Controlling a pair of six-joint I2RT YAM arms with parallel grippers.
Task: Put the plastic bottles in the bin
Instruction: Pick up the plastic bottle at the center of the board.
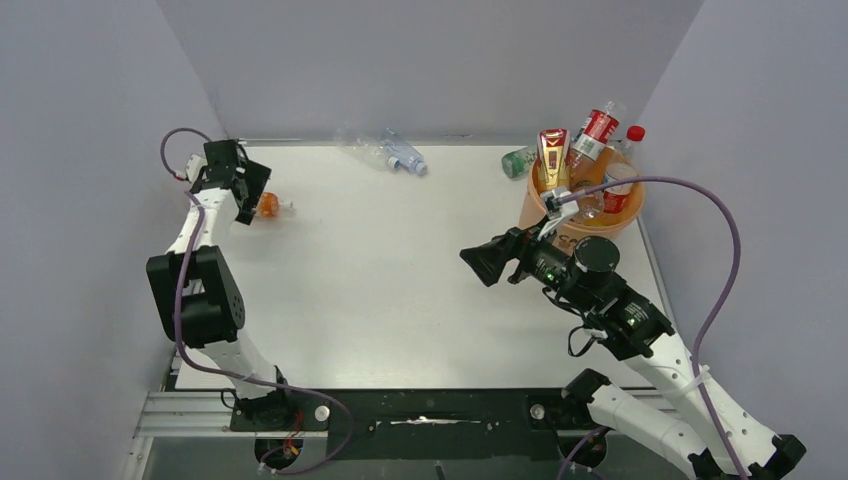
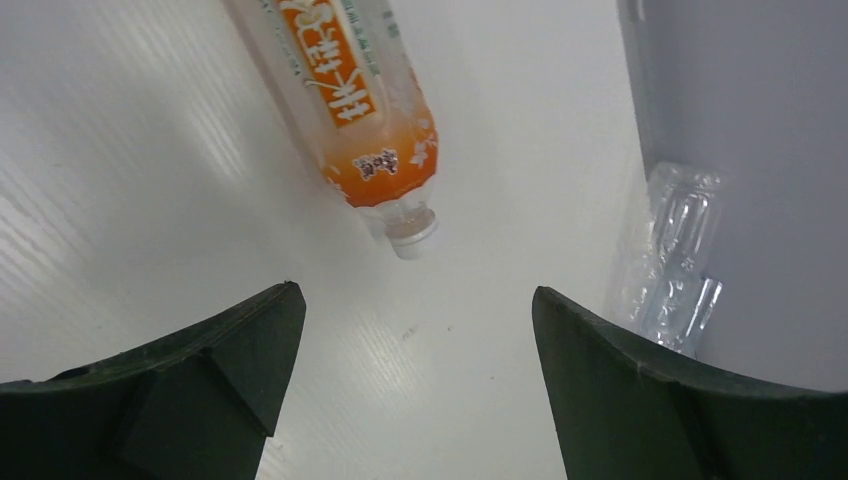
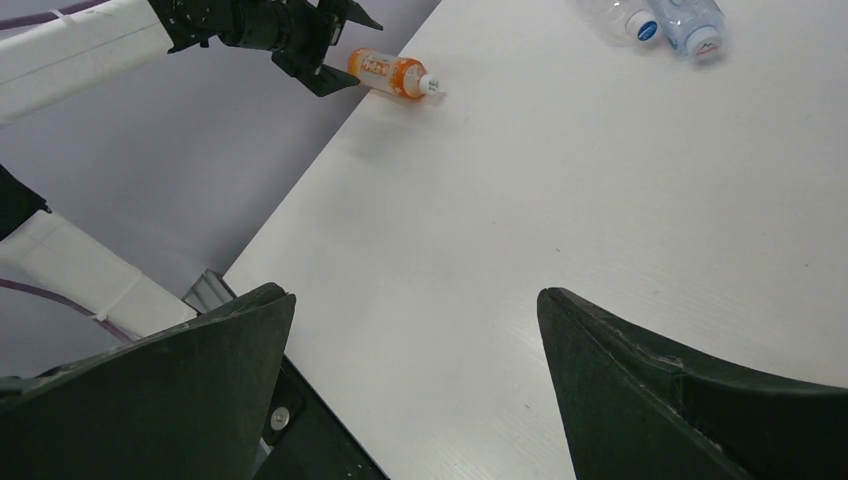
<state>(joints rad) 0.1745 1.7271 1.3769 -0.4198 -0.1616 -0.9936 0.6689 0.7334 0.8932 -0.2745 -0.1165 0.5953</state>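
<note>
Now the left fingers [image 2: 200, 370] are wide and empty, just beside the orange bottle [image 2: 365, 110] lying on the tabletop [image 2: 130, 160]. The right fingers [image 3: 180, 390] are wide and empty too, near the bin [image 1: 533, 208].

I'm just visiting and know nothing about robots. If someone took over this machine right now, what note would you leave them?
Left gripper: open, empty, poised just short of the orange bottle, which lies near the left edge of the table.
Right gripper: open, empty, over the table near the bin.
Done: several bottles stand in the bin.
Left: the orange bottle, two clear blue-labelled bottles at the far edge, and a green bottle that seems to lie just outside the bin.
</note>
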